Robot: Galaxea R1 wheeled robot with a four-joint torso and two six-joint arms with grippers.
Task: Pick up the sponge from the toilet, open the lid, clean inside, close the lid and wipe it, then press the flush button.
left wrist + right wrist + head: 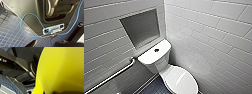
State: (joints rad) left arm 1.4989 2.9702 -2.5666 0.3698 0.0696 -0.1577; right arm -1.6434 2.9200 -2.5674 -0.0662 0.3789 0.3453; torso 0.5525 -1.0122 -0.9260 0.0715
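Observation:
The white toilet (159, 65) stands in the corner with its lid (182, 80) down and nothing lying on it. The flush button (156, 50) is a small dark round spot on the flat tank top. The yellow sponge (62, 69) looms very close in the right wrist view, off the toilet, with my right gripper (60, 92) shut on it. In the left wrist view my left gripper (48, 44) is open over the floor, and nothing is between its dark fingers (31, 43).
White tiled walls close in behind and to the right of the toilet. A recessed niche (141, 27) sits above the tank and a metal grab bar (111, 76) runs along the left wall. The floor is dark blue tile (10, 31). A blue cable (25, 16) loops over the robot's base.

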